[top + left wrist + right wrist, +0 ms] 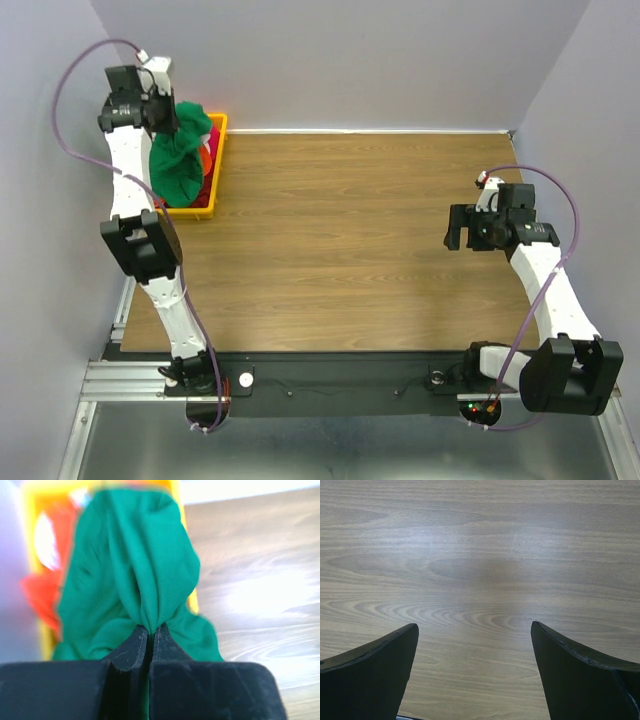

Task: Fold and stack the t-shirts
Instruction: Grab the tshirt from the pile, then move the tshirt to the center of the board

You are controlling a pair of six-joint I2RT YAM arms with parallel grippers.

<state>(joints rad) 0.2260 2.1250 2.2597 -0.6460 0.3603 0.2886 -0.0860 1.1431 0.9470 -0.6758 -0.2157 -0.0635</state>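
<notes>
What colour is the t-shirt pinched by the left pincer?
The t-shirt in the left pincer is solid green, clearest in the left wrist view.

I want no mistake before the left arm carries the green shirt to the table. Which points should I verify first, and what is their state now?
1. Left end effector shut on green t-shirt: ok.
2. Only green cloth between its fingers: ok.
3. Green t-shirt hanging free of yellow bin: cannot tell.
4. Orange t-shirt not dragged along: cannot tell.
5. Right end effector open, above bare table wood: ok.
</notes>
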